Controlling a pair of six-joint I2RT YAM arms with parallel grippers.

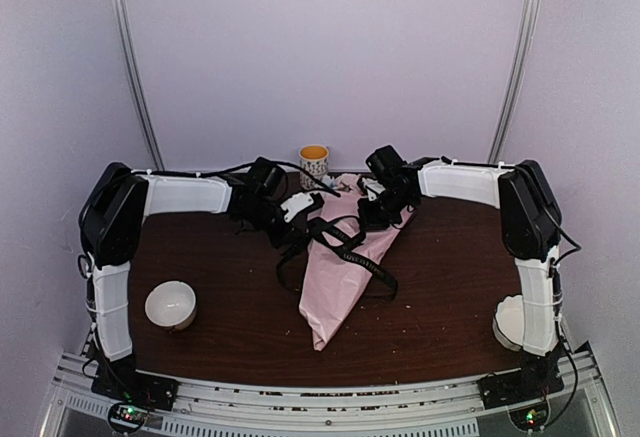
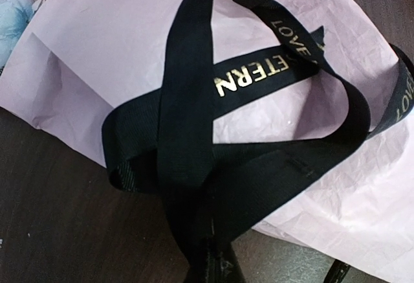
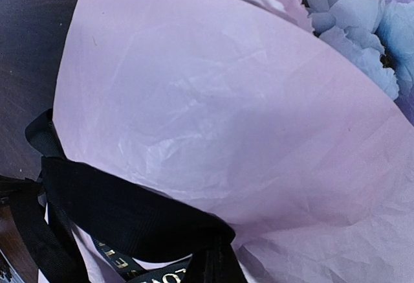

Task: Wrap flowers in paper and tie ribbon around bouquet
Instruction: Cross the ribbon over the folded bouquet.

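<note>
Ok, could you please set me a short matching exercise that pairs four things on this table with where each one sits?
Things:
1. ribbon
2. cup
3. white bowl
4. bouquet

Places:
A. near left corner
B. far back, centre
C. looped across the bouquet
D. lying in the middle, pointed tip towards the near edge

Pairs: 1-C, 2-B, 3-A, 4-D
</note>
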